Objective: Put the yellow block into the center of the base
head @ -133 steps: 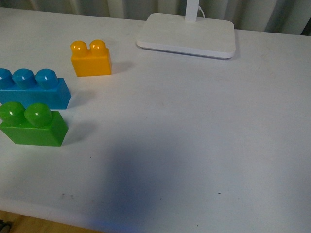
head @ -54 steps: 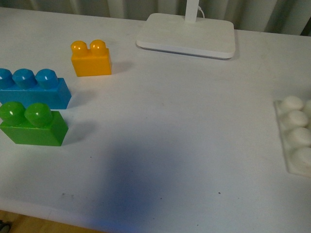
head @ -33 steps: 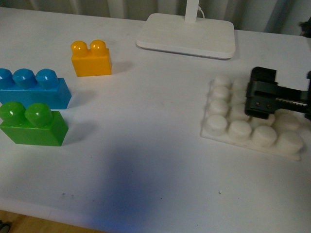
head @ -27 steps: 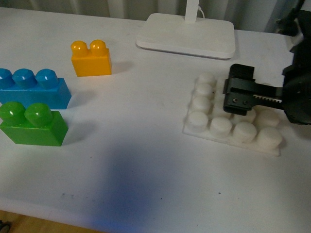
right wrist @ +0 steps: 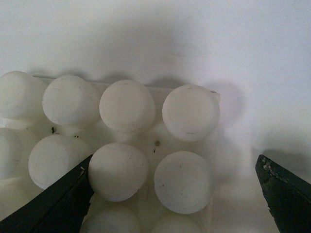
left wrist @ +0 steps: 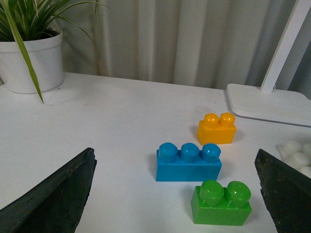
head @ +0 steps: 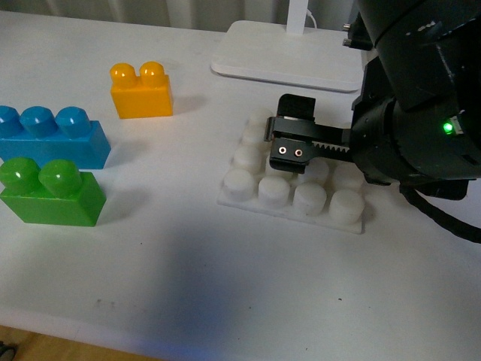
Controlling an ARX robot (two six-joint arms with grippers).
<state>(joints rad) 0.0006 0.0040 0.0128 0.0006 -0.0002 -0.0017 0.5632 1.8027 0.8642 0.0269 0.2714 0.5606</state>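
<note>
Right gripper is hanging wide open over the base; yellow block is sitting well apart from the base, untouched; insertion is waiting.

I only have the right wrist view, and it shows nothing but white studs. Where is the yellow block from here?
Observer: The yellow block stands upright on the table, well to the left of the base and apart from it.
Operator: Is anything crowding it?
Observer: No. The blue brick and the green brick sit nearer the robot, and the yellow block stands clear of both.
Operator: Is the left pincer free to fetch it?
Observer: In the left wrist view the left pincer is open, with nothing between its fingers, and it faces the three bricks.
</note>
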